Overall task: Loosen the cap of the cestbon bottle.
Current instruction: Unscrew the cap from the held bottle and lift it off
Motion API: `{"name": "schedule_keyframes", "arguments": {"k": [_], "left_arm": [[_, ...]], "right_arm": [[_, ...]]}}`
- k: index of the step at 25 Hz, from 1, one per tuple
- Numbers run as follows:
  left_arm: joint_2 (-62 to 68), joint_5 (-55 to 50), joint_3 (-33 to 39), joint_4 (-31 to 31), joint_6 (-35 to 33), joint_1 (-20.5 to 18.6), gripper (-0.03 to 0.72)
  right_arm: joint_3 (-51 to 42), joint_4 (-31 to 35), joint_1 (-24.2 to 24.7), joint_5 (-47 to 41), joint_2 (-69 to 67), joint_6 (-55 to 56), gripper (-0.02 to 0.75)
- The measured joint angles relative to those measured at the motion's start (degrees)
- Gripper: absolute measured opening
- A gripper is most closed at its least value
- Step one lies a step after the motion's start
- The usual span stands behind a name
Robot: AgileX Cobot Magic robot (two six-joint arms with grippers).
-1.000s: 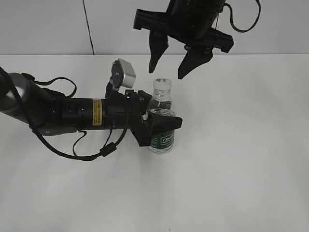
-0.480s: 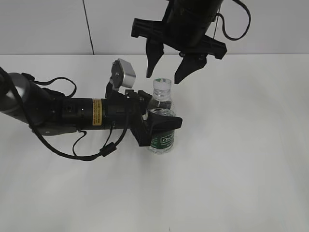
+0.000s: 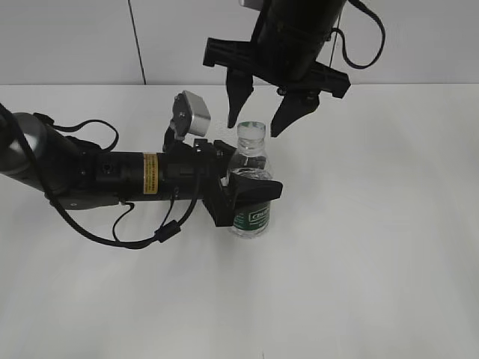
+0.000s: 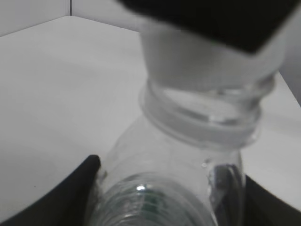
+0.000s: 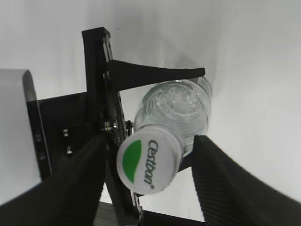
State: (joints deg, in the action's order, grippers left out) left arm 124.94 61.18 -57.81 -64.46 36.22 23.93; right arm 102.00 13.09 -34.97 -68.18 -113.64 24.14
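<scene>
We see a plain white table (image 3: 359, 269) carrying the scene, its surface smooth and unmarked, running back to a pale wall. Only one thing stands directly on it: the cestbon bottle (image 3: 251, 196), upright, its base on the white surface. It stands between the fingers of the left gripper (image 3: 241, 188), which reaches in level from the side, and directly beneath the right gripper (image 3: 257, 123), whose two fingers hang to either side of the cap (image 3: 251, 129) without touching it. In the right wrist view we look straight down past the cap to the table beneath.
</scene>
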Motion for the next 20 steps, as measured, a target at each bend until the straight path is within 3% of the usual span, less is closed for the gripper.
{"name": "schedule_keyframes", "arguments": {"k": [14,20], "left_arm": [[0.0,0.0,0.0,0.0,0.0,0.0,0.434],[0.0,0.0,0.0,0.0,0.0,0.0,0.434]], "right_arm": [[0.0,0.84,0.0,-0.68,-0.95,0.0,0.436],[0.0,0.87,0.0,-0.91,-0.95,-0.05,0.36]]}}
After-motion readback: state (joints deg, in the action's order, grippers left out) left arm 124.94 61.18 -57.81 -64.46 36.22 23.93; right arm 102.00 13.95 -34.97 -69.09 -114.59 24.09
